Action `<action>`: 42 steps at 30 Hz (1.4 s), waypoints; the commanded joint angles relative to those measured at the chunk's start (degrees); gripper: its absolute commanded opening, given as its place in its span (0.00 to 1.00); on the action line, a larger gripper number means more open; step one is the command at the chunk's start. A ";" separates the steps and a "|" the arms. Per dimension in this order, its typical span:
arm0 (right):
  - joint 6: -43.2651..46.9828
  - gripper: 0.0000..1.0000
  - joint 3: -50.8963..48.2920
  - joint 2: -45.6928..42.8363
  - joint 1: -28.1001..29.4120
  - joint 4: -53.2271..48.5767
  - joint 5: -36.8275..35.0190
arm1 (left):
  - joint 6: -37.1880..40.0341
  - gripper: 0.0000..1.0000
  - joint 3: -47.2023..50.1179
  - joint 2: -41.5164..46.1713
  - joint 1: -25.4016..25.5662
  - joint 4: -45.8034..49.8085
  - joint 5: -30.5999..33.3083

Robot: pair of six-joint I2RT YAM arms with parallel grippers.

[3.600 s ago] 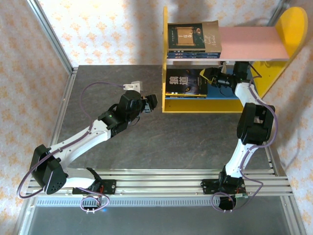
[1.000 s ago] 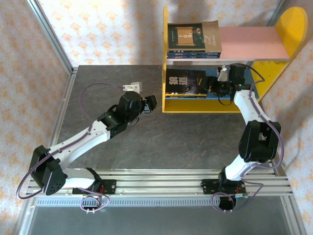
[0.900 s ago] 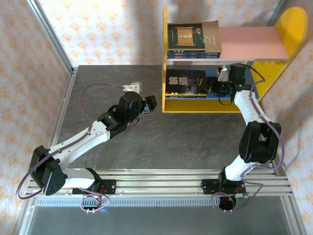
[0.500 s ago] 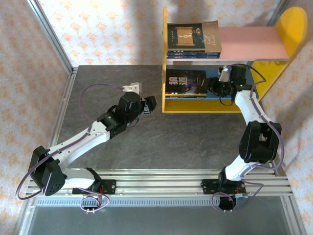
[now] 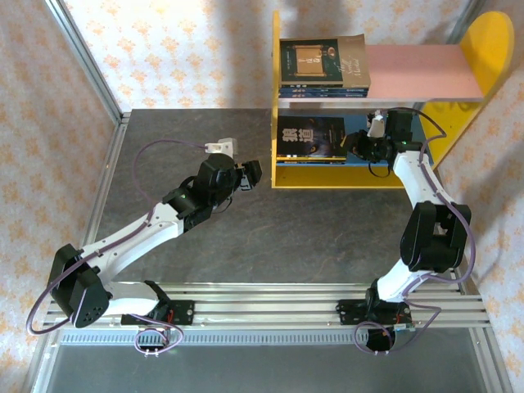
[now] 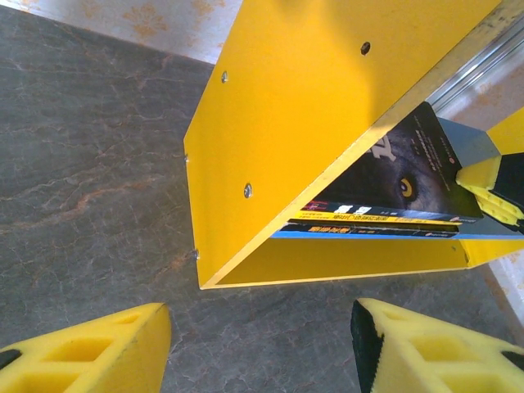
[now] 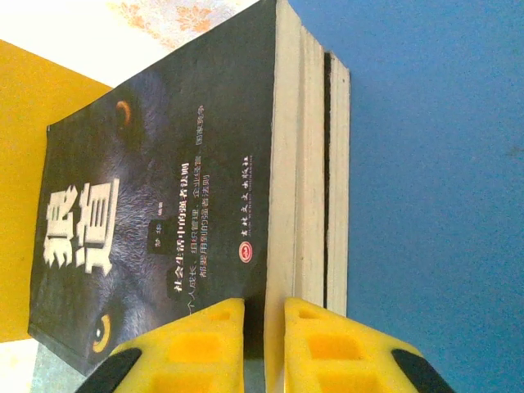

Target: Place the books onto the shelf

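Three books point(image 7: 205, 180) sit stacked mid-frame at my right wrist; overhead adds another pile point(image 5: 323, 65), upper centre. Right end effector point(image 7: 264, 309) pinched closed, left end effector point(image 6: 259, 315) spread, empty.

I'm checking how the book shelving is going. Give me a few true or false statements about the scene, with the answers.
1. The wolf-face book tops a pile on the blue board. True.
2. The pink board holds no books. False: a stack lies at its left end.
3. The left gripper is open, with nothing between its fingers. True.
4. The right gripper is wide open. False: its fingers are drawn close together at the wolf-face book's edge.
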State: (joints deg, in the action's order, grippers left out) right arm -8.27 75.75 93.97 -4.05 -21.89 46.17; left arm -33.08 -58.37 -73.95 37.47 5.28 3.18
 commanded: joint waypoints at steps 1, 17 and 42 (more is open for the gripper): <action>0.17 0.14 0.37 0.11 2.38 0.14 5.07 | 0.25 0.60 0.73 1.64 -0.43 -1.19 0.03; 0.26 0.42 0.62 -2.42 2.47 -2.36 -5.83 | 0.30 0.60 1.17 2.28 -0.56 -0.99 0.64; -0.07 0.37 0.94 -3.38 2.47 -2.50 -6.65 | 0.30 0.60 1.57 2.81 -0.66 -1.17 0.62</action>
State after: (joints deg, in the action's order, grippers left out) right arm -8.91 75.75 90.28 -1.85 -24.23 38.37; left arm -33.08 -57.58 -72.79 37.34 4.97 3.27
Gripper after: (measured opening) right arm 0.366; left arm 0.601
